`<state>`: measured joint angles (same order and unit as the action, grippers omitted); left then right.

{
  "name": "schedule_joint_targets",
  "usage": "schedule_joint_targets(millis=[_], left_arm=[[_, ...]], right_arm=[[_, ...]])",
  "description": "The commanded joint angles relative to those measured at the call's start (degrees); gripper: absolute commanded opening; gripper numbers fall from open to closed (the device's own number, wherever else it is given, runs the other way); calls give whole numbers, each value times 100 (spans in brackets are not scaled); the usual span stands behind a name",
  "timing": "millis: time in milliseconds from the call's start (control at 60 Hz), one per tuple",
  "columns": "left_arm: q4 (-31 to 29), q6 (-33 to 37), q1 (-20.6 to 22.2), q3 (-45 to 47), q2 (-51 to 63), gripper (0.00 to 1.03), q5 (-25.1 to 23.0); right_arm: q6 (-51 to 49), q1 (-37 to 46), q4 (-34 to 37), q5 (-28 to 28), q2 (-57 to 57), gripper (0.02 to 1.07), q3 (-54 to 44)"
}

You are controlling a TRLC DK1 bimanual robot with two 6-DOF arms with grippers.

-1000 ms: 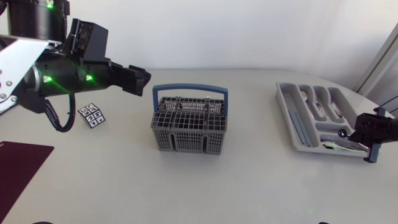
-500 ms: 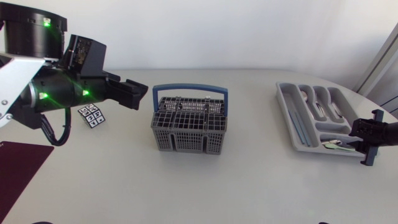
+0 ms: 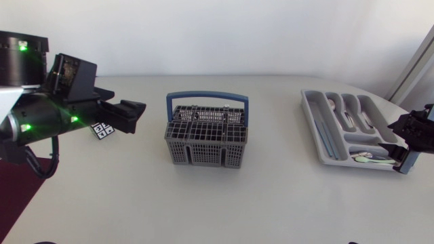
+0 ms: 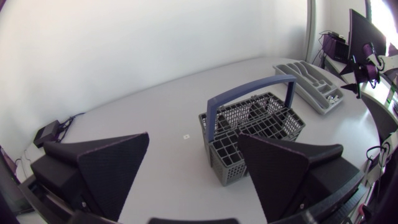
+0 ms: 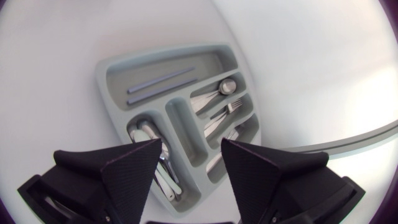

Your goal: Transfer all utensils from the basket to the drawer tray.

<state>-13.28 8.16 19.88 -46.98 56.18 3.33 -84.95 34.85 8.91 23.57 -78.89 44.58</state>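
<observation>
The grey wire basket (image 3: 207, 135) with a blue handle stands mid-table; no utensil shows in it. The grey drawer tray (image 3: 313, 125) lies at the right, with a spoon (image 3: 366, 157) in its near end. My right gripper (image 3: 407, 141) is open beside the tray's near right corner. In the right wrist view it (image 5: 189, 174) hangs open above the tray (image 5: 106, 87), which holds spoons (image 5: 152, 140), forks (image 5: 227, 112) and long thin pieces (image 5: 161, 84). My left gripper (image 3: 132, 115) is open and empty, left of the basket (image 4: 255, 124).
A small black-and-white marker card (image 3: 102, 127) lies under my left arm. A dark red mat (image 3: 13, 190) covers the table's front left corner. Bare tabletop lies between basket and tray.
My right gripper has opened and drawn back to the right from the tray's near end, leaving the spoon there. My left arm has pulled back to the left, away from the basket.
</observation>
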Motion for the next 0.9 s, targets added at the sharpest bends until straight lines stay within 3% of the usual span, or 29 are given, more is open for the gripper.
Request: schedule_joint_targets(millis=[0,133,233,367,450,650,783,883], left_arm=[[132,265,-107,268,-327,100,27],[203,388,-248,497,-635,100,27],[194,440,-336,655,-758,100,27],[176,564,-353,875,-960,100,27],[176,581,-388,1016,-1171,100,18],[264,616,-511,1332,-1646,100,18],[449,669,-652,1666,-2015,100,9],[519,634,-766,1850,-2252,100,9]], right_arm=[[646,-260,-91,69,498,77,-450],[1367,-717,-144,69,1236,77,-854],[2017,-1059,-135,60,1693,88,-1039],[2782,-1481,-126,-19,2176,89,-1223],[3212,-1868,-126,-353,2475,99,-1364],[4214,-2413,-188,-643,3003,102,-1549],[4830,-2800,-451,-1109,3530,102,-1759],[4997,-3380,-627,-1979,3943,102,-1979]])
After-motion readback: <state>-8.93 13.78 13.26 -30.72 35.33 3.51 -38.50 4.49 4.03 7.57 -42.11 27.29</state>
